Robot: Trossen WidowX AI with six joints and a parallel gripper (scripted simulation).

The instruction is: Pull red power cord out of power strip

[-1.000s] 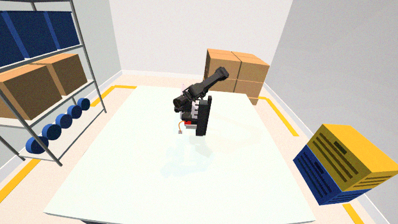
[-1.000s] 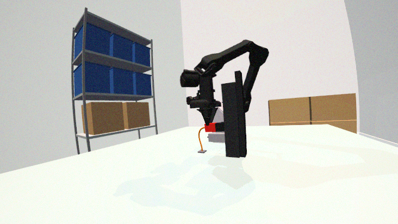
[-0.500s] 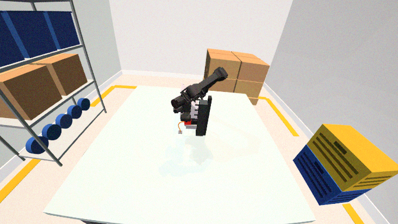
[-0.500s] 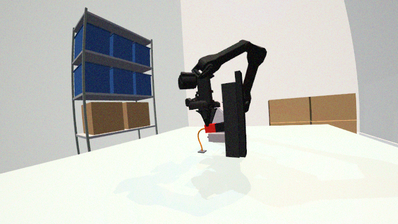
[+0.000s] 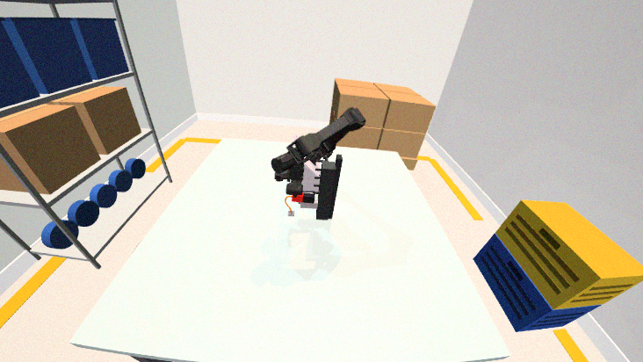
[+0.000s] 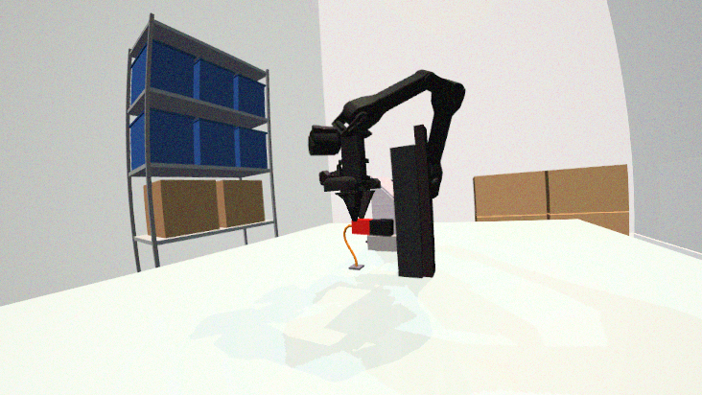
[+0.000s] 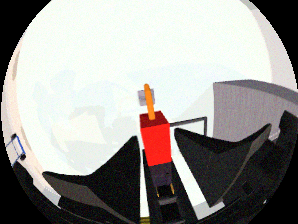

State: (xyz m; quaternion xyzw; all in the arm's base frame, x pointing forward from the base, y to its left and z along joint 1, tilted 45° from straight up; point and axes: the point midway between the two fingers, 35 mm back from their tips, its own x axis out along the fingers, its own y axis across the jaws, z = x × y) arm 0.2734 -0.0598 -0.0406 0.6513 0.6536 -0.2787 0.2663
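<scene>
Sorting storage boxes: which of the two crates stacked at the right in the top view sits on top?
The yellow crate; it rests on the blue crate, whose slotted side shows beneath it.
</scene>
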